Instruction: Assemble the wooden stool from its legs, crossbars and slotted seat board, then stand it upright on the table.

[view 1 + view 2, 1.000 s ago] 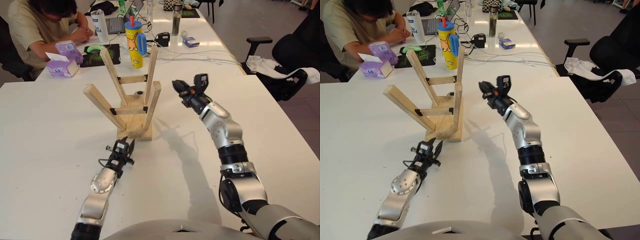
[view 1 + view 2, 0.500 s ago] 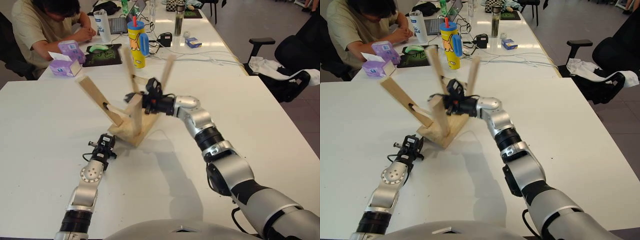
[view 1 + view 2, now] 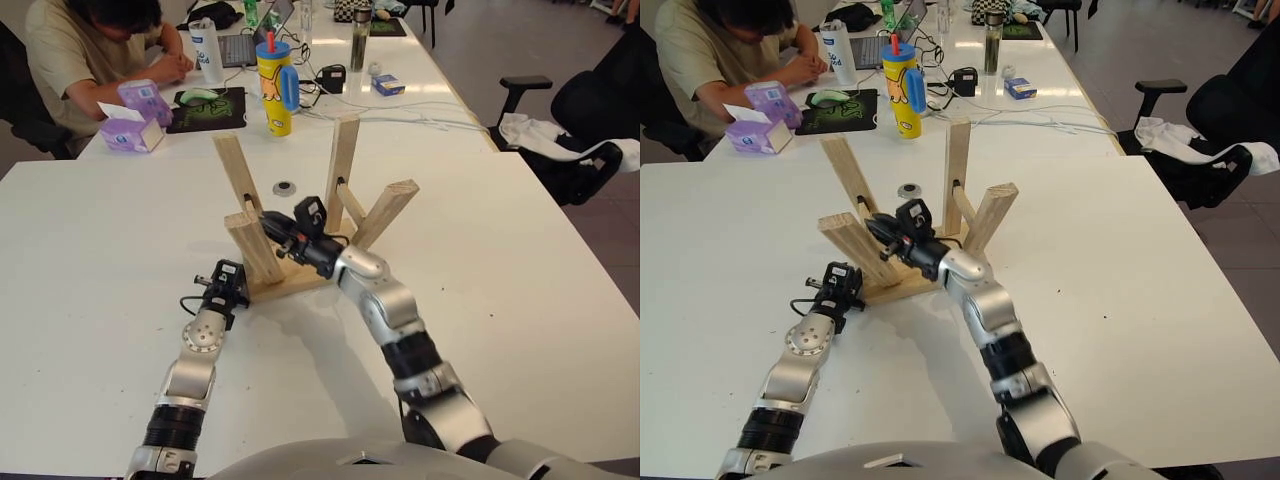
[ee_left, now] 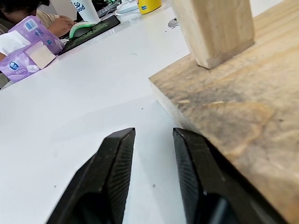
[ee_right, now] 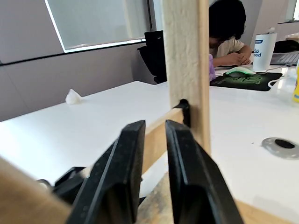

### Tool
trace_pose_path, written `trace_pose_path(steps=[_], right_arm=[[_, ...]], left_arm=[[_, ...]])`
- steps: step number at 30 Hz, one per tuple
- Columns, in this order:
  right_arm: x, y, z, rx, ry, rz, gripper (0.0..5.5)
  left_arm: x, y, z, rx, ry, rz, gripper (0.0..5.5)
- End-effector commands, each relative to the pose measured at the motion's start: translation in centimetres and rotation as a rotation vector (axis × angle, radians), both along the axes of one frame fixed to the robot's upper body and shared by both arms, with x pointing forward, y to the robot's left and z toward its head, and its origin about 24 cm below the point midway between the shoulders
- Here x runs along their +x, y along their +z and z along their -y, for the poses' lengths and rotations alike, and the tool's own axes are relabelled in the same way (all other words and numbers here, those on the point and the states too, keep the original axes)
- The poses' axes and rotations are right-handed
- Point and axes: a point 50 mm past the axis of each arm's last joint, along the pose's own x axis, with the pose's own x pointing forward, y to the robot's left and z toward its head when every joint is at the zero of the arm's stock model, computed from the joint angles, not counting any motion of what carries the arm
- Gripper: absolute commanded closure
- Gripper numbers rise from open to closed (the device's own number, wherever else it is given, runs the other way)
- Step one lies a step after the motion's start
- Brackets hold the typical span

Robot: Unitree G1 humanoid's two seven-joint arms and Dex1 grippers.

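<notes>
Stool (image 3: pixel 343 170) stands legs-up at centre frame. Right gripper (image 5: pixel 154 126), narrowly parted and empty, sits among its legs by a crossbar (image 5: pixel 154 148). Left gripper (image 4: pixel 152 135), also narrow and empty, waits at the seat's (image 4: pixel 224 107) lower-left edge.

Big white table (image 3: pixel 520 260) with the stool (image 3: pixel 300 240) sitting on it upside down, seat board (image 3: pixel 290 282) flat on the top and legs (image 3: pixel 342 160) pointing up, plus a little round metal grommet (image 3: pixel 286 188) set in the surface just behind it. The table (image 3: pixel 440 75) pushed up against the far edge has a yellow cup (image 3: pixel 272 85), purple tissue packs (image 3: pixel 125 132), a dark mouse mat (image 3: pixel 205 108), a white bottle (image 3: pixel 207 50), a small blue box (image 3: pixel 387 85) and a tangle of white cables (image 3: pixel 400 112)
</notes>
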Motion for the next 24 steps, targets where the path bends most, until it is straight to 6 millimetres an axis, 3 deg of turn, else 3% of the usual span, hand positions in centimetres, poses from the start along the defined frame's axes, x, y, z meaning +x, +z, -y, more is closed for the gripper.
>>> trace_pose_path(steps=[1, 4, 5, 8, 10, 12, 17, 21, 24], right_arm=[[-6.8, -1.9, 6.5, -0.114, -0.044, -0.103, 4.69], [-8.3, -2.7, 10.1, -0.235, -0.163, -0.027, 4.69], [-8.2, -3.0, 12.1, -0.268, -0.289, -0.028, 4.69], [-7.4, -4.3, 17.6, -0.348, -0.595, -0.072, 4.69], [-5.7, -5.2, 19.2, -0.402, -0.661, -0.079, 4.69], [-3.7, -6.3, 19.4, -0.42, -0.671, -0.094, 4.69], [-0.2, -8.9, 17.6, -0.483, -0.583, -0.152, 4.69], [0.8, -9.8, 16.3, -0.494, -0.512, -0.177, 4.69], [0.7, -10.1, 14.9, -0.486, -0.43, -0.19, 4.69]], left_arm=[[-3.9, 0.1, -1.5, -0.014, 0.093, -0.032, 3.95], [-5.8, 0.6, -2.1, -0.013, 0.086, -0.047, 3.95], [-6.5, 0.5, -2.1, -0.019, 0.066, -0.078, 3.95], [-7.5, -0.1, -1.6, -0.032, 0.012, -0.15, 3.95], [-7.4, -0.4, -1.2, -0.065, -0.004, -0.162, 3.95], [-6.9, -0.8, -0.9, -0.064, -0.031, -0.17, 3.95], [-5.2, -1.2, -0.9, -0.037, -0.056, -0.194, 3.95], [-5.1, -1.6, -0.5, -0.02, -0.102, -0.243, 3.95], [-5.2, -1.8, 0.1, -0.101, -0.146, -0.276, 3.95]])
